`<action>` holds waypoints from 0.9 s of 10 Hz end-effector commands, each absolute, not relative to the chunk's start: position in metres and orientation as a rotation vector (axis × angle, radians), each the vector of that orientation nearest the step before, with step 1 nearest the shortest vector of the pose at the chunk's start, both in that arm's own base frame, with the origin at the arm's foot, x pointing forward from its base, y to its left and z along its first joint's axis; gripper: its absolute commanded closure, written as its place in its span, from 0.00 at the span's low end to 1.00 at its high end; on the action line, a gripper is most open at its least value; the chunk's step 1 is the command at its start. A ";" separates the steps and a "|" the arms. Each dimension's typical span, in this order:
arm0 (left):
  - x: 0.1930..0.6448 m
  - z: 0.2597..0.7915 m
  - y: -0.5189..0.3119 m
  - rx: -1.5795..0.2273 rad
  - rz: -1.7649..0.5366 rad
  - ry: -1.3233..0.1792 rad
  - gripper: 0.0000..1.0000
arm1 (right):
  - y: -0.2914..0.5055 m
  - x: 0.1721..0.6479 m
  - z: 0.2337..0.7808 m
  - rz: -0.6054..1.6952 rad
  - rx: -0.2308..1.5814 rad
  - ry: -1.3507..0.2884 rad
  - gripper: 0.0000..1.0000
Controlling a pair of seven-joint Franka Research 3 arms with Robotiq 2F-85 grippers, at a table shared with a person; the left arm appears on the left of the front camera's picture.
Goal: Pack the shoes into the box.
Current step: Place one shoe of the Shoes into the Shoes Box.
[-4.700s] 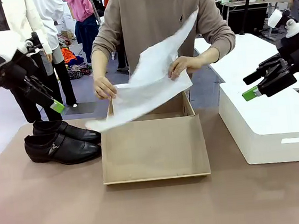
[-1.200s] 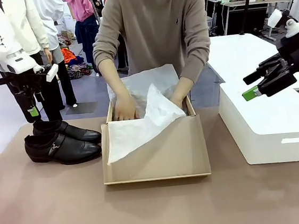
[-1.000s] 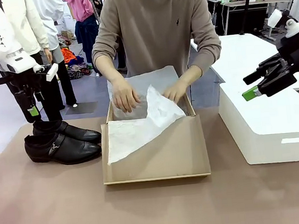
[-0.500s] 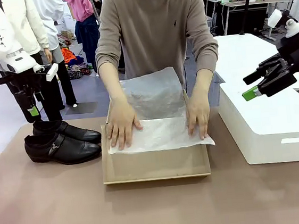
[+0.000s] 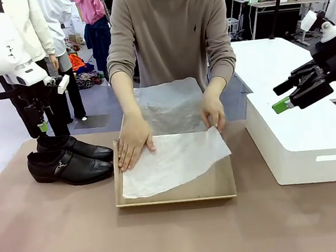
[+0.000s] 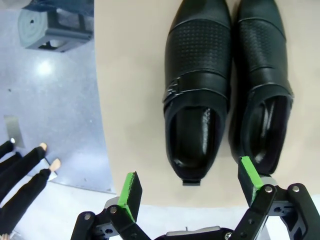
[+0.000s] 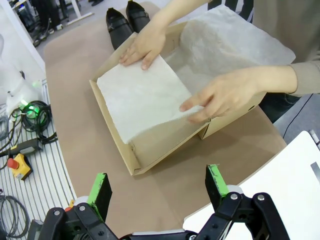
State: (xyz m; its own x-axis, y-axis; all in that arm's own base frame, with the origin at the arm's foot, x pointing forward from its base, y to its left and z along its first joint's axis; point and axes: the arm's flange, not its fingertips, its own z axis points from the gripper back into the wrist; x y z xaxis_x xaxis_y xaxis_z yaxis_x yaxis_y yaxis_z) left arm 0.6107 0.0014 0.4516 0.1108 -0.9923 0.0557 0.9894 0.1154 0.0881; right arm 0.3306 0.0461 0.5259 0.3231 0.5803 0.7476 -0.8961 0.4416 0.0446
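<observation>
1. Here, a person at the far side of the surface [image 5: 59,234] has both hands on white tissue paper [image 5: 172,161] lining the box [image 5: 175,196], which sits open at centre frame in the front view.
2. One hand [image 5: 135,147] lies flat on the sheet by the box's left wall. The other hand [image 5: 213,110] grips the paper near the far right corner. More tissue rises over the box's back wall.
3. The shoes [image 5: 69,160] stand side by side on the surface at the left of the frame, just beside the box and outside it, with their toes pointing towards it.
4. The left gripper [image 5: 43,124] hangs over the heel end of the pair at upper left, its jaws apart and holding nothing. In the left wrist view, the green pads [image 6: 131,192] sit at the bottom of the frame below the two heels, and the toes point to the top edge.
5. The right gripper [image 5: 282,96] hovers at the right edge of the frame above a white box [image 5: 302,142], well apart from the tan box. Its jaws are spread wide and empty.
</observation>
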 end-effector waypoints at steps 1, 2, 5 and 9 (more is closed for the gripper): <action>0.628 0.446 0.002 0.005 -1.424 -0.104 0.00 | 0.045 0.334 0.525 1.048 0.526 -0.757 0.00; 0.632 0.439 0.002 -0.002 -1.417 -0.104 0.00 | 0.045 0.334 0.525 1.048 0.526 -0.757 0.00; 0.643 0.419 0.003 -0.007 -1.408 -0.086 0.00 | 0.045 0.334 0.525 1.048 0.526 -0.757 0.00; 0.651 0.393 0.005 -0.021 -1.412 -0.051 0.00 | 0.045 0.334 0.525 1.048 0.526 -0.757 0.00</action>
